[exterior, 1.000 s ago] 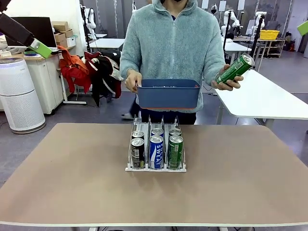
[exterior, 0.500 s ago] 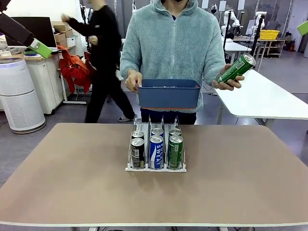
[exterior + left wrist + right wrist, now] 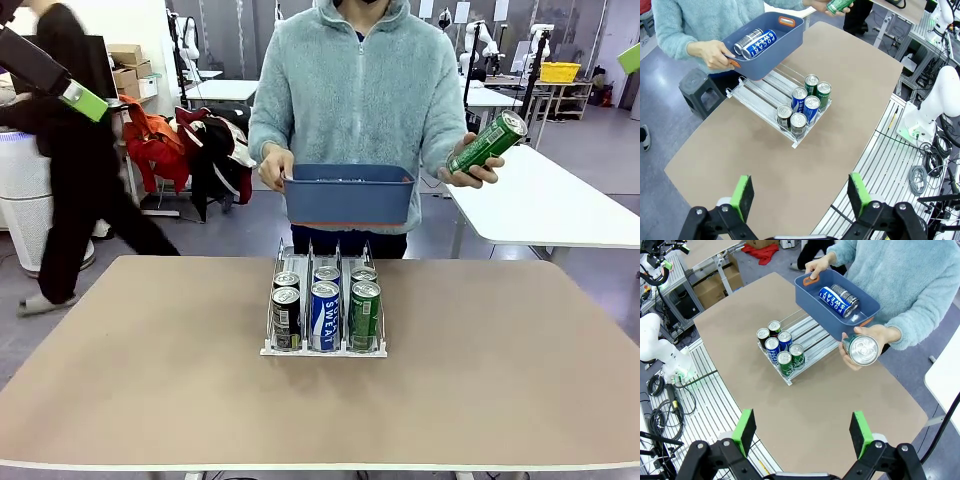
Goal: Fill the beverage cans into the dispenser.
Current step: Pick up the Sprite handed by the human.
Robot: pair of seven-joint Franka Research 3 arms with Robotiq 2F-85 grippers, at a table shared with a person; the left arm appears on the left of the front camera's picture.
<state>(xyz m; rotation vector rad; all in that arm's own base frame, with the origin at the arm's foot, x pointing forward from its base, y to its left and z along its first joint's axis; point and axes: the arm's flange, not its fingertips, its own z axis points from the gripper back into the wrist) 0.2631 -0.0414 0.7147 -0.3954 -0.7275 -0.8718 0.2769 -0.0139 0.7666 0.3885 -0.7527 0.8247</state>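
Observation:
The clear dispenser [image 3: 323, 351] stands mid-table with two beverage cans in each lane: black [image 3: 286, 318], blue [image 3: 324, 315] and green [image 3: 364, 315]. Its rear rails [image 3: 760, 92] are bare. Across the table a person holds a blue bin [image 3: 350, 200] in one hand and a green can [image 3: 488, 143] in the other, lifted to the side. Two more cans [image 3: 837, 297] lie in the bin. My left gripper [image 3: 801, 195] hangs open high above the table's near left. My right gripper [image 3: 802, 431] hangs open high on the right side. Both are empty and far from the cans.
A passer-by in black [image 3: 60, 160] walks behind the table at far left. A white table [image 3: 560, 205] stands behind on the right, an air purifier [image 3: 20, 200] at the left. Bare tabletop [image 3: 150, 380] surrounds the dispenser.
The passer-by in black has crossed from behind the person toward the left. The bin, the held green can and both grippers have stayed where they were.

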